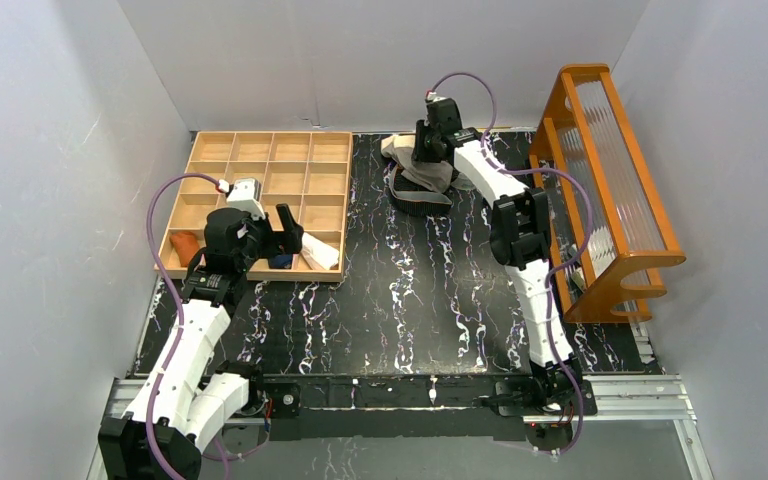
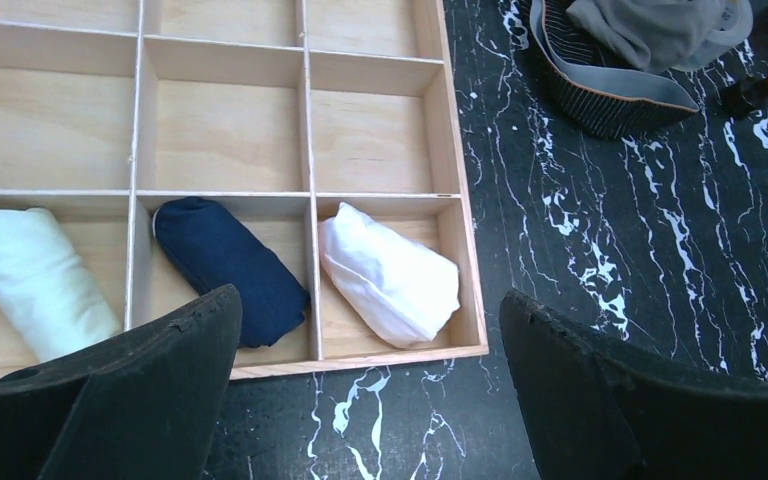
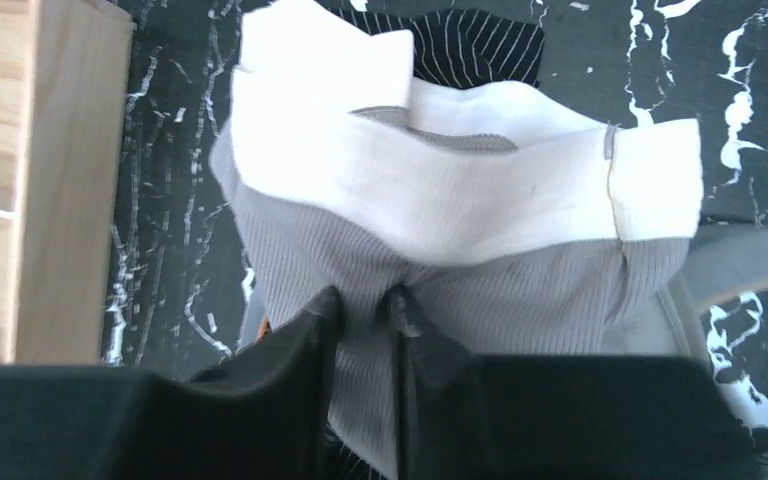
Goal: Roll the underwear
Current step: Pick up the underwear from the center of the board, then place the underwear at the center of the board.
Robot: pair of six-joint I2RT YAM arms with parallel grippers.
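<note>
The plain beige-grey ribbed cloth underwear (image 3: 480, 290) lay in a heap at the desk's 12 o'clock edge, draped over the black thin-striped cloth underwear with a grey waistband (image 1: 416, 203). The right claw (image 3: 365, 312) stood over the heap, its fingers (image 3: 305, 335) narrowed onto a fold of the beige-grey fabric pinched between them. At 9 o'clock from the heap sat a shallow light wooden tray with square compartments (image 1: 270, 136). The left claw (image 2: 370, 300) hovered above the tray's near row, spread wide and holding nothing. Under it, neighbouring compartments held a navy rolled cloth bundle (image 2: 230, 265) and a white rolled cloth bundle (image 2: 390, 278). An orange wooden rack with ribbed clear panels (image 1: 610, 190) stood at 3 o'clock on the black white-veined marble-patterned desk (image 1: 410, 300).
</note>
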